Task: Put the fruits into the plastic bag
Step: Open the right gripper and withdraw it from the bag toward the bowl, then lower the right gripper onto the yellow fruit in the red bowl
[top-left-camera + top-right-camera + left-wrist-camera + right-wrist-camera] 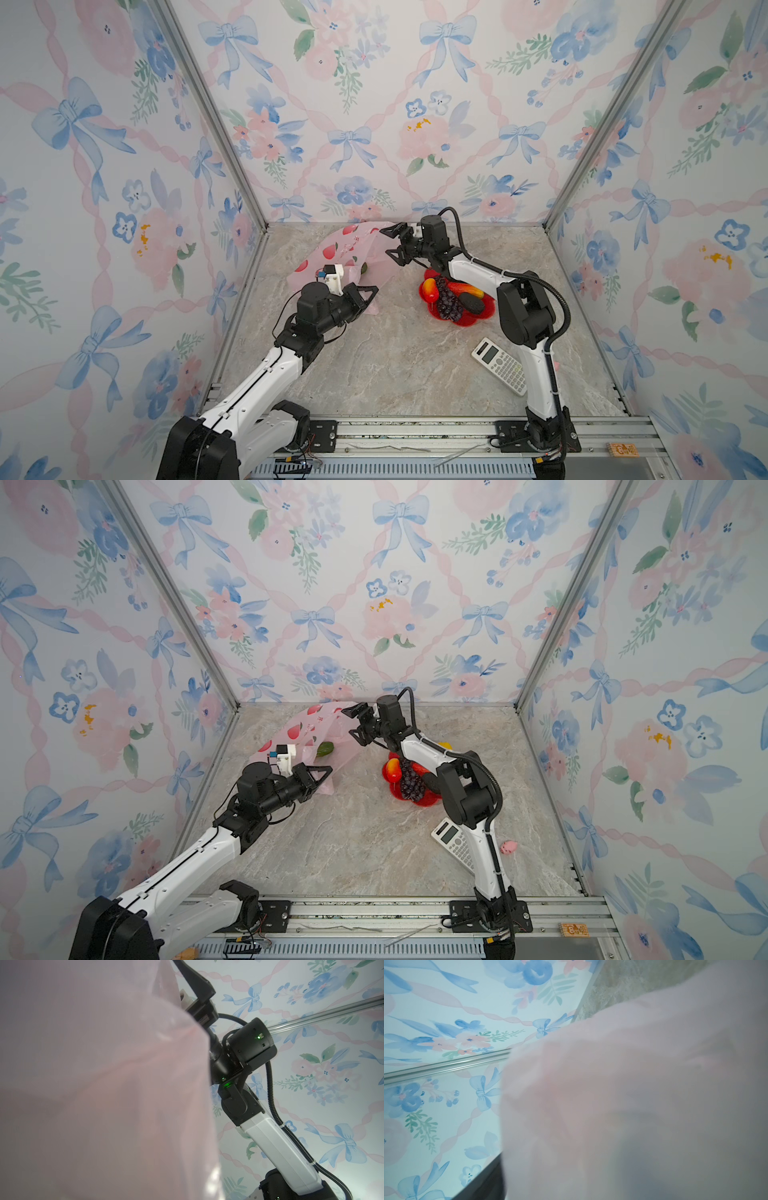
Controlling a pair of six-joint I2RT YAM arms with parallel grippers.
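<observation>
While the left gripper (371, 292) has its two fingers pressed together into one point, the thin film of the plastic bag (332, 249) appears pinched between them at the bag's near edge. From that pinch the bag rises away past the fingertips as a loose pink tent. Its film also lies close across most of the left wrist view (104, 1095). Just beyond this gripper's wrist camera, a green fruit (325, 749) shows through the film, inside the bag.

Across the bag's mouth, the right gripper (390, 242) faces the left one with its fingers spread wide and nothing between them. Its upper fingertip (384, 228) sits at the bag's raised rim; whether it touches the film I cannot tell. Blurred pink film fills much of the right wrist view (633, 1105).

Behind the right gripper, under its forearm, the red plate (471, 321) rests on the table (395, 365). On it lie a red-yellow mango (430, 289), the grape bunch (451, 302) and the dark avocado (471, 304). Well back along that arm, near its base, lies a calculator (498, 371), and a pink pig figure (508, 847) stands just beside the arm.
</observation>
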